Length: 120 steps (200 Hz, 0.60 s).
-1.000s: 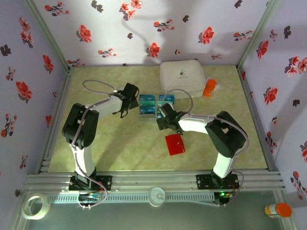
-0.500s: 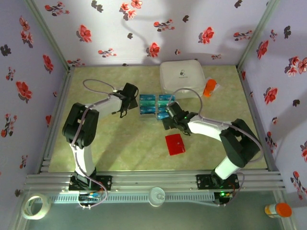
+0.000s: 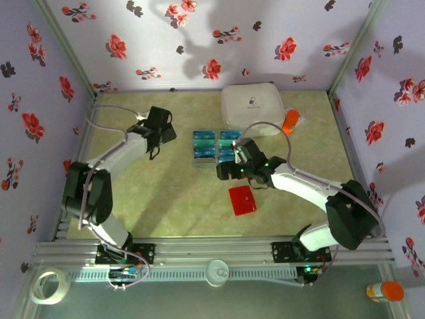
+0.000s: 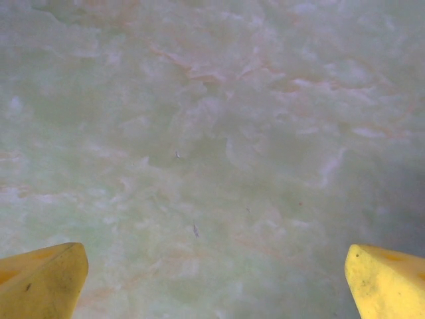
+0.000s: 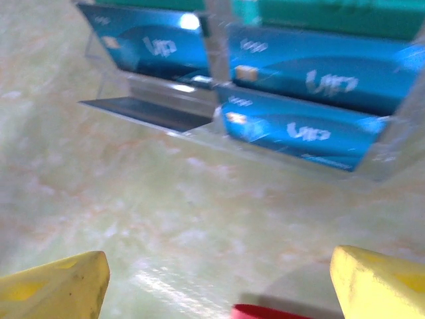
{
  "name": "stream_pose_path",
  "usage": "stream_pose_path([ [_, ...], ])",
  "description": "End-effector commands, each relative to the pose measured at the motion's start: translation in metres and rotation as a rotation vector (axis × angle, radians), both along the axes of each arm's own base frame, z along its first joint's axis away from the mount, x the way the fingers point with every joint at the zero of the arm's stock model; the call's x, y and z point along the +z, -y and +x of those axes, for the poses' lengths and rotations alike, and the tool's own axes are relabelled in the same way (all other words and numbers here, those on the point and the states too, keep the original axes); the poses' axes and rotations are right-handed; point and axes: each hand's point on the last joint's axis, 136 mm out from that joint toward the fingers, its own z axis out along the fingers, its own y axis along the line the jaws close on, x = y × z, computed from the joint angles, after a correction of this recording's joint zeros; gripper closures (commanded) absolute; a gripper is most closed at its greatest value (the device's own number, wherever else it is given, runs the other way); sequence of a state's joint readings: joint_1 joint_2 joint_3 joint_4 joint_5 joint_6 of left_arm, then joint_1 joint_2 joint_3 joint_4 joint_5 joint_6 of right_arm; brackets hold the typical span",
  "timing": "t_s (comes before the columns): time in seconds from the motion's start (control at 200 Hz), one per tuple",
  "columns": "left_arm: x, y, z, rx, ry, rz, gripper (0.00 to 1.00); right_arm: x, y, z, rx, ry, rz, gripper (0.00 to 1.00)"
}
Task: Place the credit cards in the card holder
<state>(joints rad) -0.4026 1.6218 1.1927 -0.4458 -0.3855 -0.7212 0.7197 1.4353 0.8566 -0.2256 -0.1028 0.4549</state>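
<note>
The left fingers [image 4: 40, 282] stand wide apart with nothing between them. Their yellow tips hang over a bare stretch of the green-marbled worktop [image 4: 212, 133]. The right fingers [image 5: 382, 286] are also spread wide and grip nothing.

Straight ahead of the right fingers, near but not touching, is a clear stepped stand [image 5: 156, 100] that carries the credit cards [image 5: 299, 126]. Glossy blue cards with pale print lean back in the rows closest to the fingertips. Teal-green cards sit in the row farthest from them. One front slot, toward the left side of the right wrist view, holds a dark card lying nearly flat.

In the top view the card holder [image 3: 242, 199] lies flat on the worktop, red side up. It sits just behind the right fingers, toward the arm bases, and nothing touches it. Its red edge also shows at the bottom of the right wrist view, low between the two fingers.

Beyond the stand, farther from the right fingers, rest a white rounded case [image 3: 255, 103] and an orange bottle [image 3: 290, 121] just beside it. The left fingers are well apart from the stand, off to its side, with open worktop between them and the cards.
</note>
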Motion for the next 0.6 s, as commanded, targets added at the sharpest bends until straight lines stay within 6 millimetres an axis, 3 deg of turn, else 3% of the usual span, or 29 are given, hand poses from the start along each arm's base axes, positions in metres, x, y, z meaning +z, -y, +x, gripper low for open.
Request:
stream_pose_path([
  [0.0, 0.003, -0.001, -0.019, -0.043, -0.018, -0.024, 0.00, -0.004, -0.038, -0.015, 0.045, -0.112, 0.130, 0.13],
  [0.22, 0.004, -0.001, -0.052, -0.053, -0.038, -0.114, 0.00, -0.021, -0.078, -0.011, 0.082, -0.164, 0.143, 0.14],
  [0.595, 0.006, -0.028, -0.094, 0.017, 0.005, -0.179, 0.00, -0.022, -0.107, 0.028, 0.076, -0.154, 0.131, 0.14],
])
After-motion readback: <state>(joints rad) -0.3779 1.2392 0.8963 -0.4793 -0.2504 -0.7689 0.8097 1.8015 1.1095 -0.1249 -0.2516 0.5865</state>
